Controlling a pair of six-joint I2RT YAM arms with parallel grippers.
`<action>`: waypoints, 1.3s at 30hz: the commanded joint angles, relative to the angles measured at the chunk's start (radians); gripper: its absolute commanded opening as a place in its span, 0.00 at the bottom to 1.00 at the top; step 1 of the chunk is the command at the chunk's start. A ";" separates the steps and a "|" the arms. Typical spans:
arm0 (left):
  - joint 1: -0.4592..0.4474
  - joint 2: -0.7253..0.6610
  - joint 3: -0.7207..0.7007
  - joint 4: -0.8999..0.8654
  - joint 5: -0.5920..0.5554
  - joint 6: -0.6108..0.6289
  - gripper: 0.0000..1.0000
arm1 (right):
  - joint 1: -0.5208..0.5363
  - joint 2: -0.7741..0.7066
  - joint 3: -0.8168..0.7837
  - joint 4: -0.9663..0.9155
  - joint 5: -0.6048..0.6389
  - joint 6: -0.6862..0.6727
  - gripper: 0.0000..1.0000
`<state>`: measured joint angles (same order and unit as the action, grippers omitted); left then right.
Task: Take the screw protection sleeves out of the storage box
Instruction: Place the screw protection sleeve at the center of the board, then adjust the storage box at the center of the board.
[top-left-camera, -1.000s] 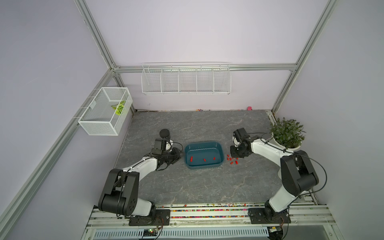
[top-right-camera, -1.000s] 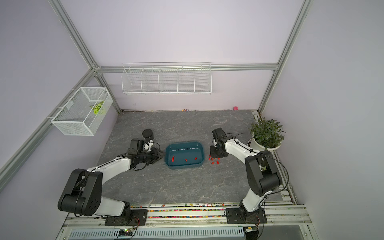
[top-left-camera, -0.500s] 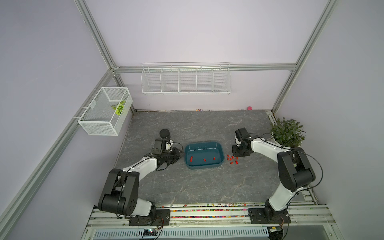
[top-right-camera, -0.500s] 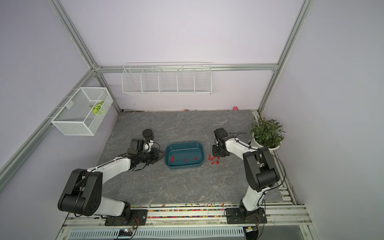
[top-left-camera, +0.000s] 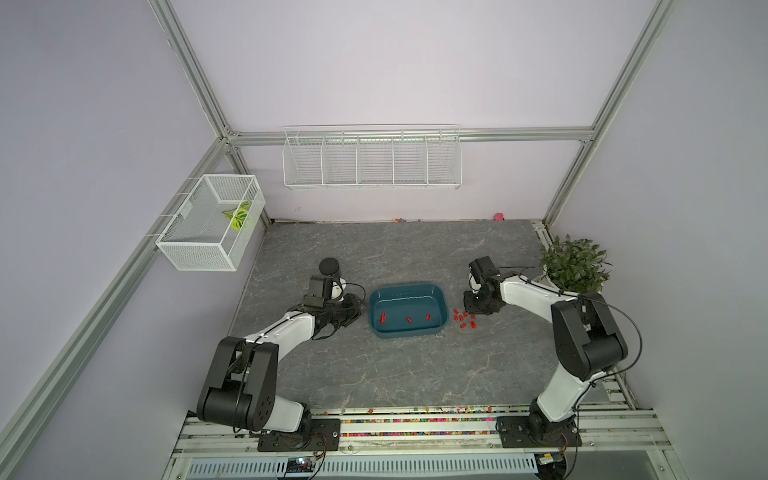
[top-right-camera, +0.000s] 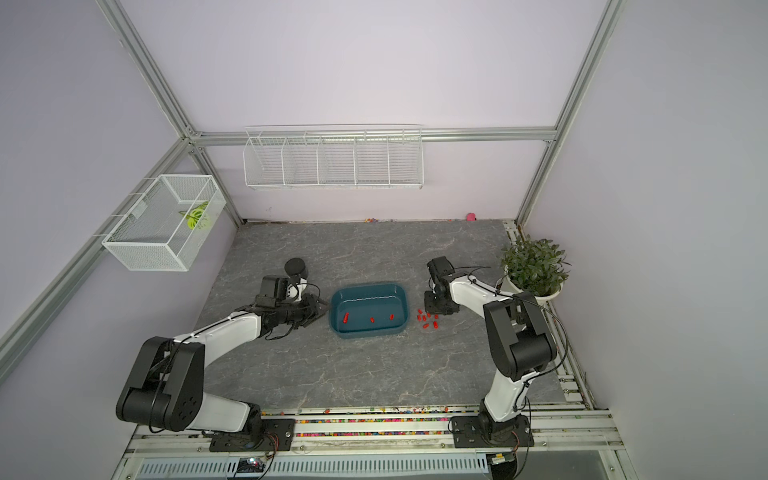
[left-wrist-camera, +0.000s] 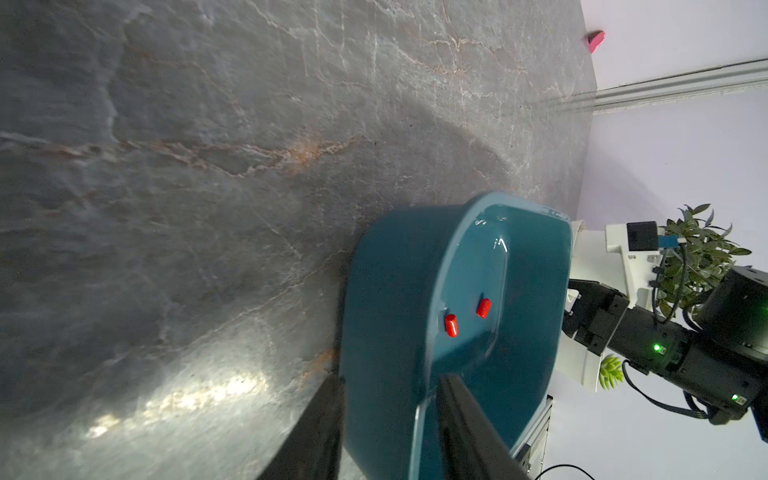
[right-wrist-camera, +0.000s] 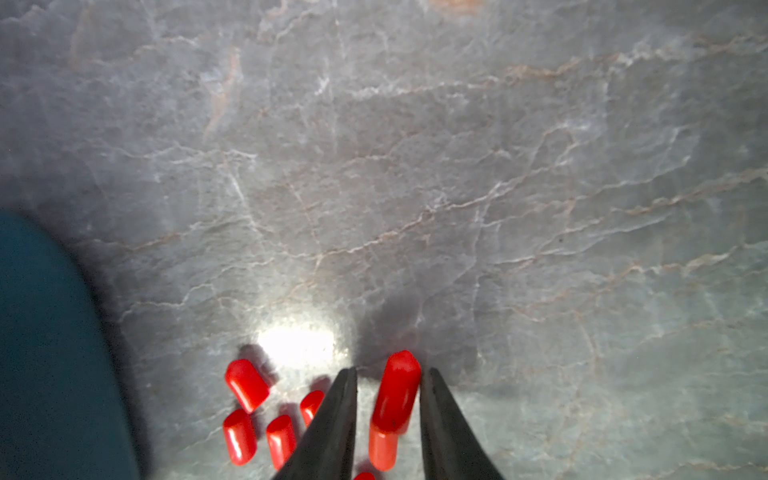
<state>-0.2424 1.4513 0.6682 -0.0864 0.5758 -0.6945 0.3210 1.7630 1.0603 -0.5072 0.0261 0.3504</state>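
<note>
The teal storage box sits mid-table, with three red screw protection sleeves on its floor. Two of them show in the left wrist view. My left gripper is part open at the box's left wall, one finger outside and one inside. Several sleeves lie on the table right of the box. Over them, my right gripper is open. One sleeve is between its fingers, touching one with a gap to the other.
A black cup stands behind the left gripper. A potted plant is at the right edge. White wire baskets hang on the back wall and the left wall. Coloured beads fill the front rail.
My right gripper's jaws have parted over the sleeves beside the box, loosening on the sleeve between them. The left gripper and the box have not moved.
</note>
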 joint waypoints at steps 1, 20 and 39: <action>0.005 -0.016 0.041 -0.033 -0.012 0.023 0.43 | -0.003 -0.043 0.002 -0.015 0.006 -0.004 0.32; 0.004 0.068 0.165 -0.166 -0.033 0.090 0.44 | 0.016 -0.249 0.073 -0.121 -0.357 -0.052 0.44; -0.063 0.051 0.231 -0.337 -0.121 0.138 0.44 | 0.089 -0.164 0.146 -0.166 -0.337 -0.067 0.40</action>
<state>-0.2924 1.5227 0.8680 -0.3912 0.4778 -0.5804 0.3985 1.5944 1.1851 -0.6468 -0.3099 0.2977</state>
